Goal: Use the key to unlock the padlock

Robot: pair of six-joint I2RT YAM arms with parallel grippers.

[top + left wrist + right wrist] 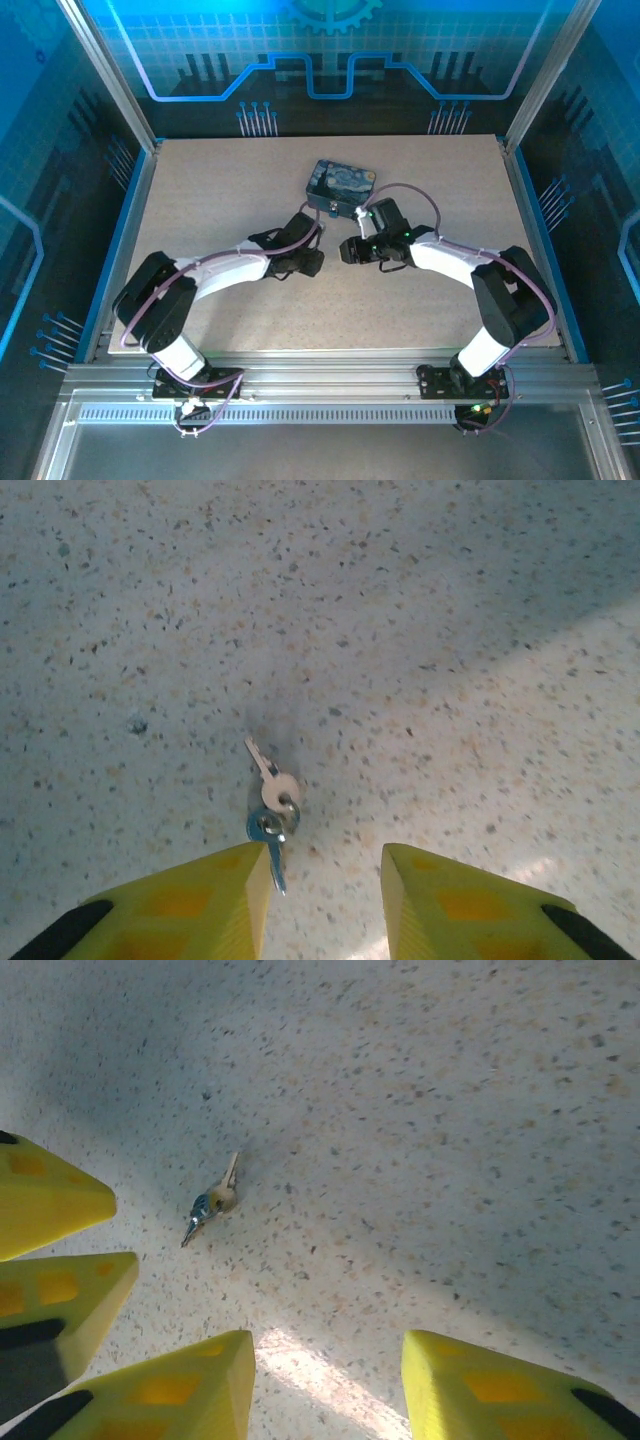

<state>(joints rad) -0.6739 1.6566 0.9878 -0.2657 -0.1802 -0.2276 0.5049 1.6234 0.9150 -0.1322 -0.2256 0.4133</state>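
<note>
The key point(270, 805) lies flat on the speckled table as two small keys on one ring, one silvery and one bluish. My left gripper point(325, 852) hovers just behind it, open. The bluish key's blade lies right beside the tip of its left yellow finger point(240, 880), and nothing sits between the fingers. In the right wrist view the key point(210, 1203) lies ahead and to the left of my open right gripper point(328, 1340). The left gripper's fingers point(60, 1200) show at that view's left edge. From above, both grippers point(312, 260) point(350, 250) face each other mid-table. I cannot make out the padlock.
A dark-blue tin point(340, 188) with a swirly painting stands just behind the two grippers. The speckled table point(220, 180) has blue raised rails on its left and right sides. The arm bases sit at the near edge.
</note>
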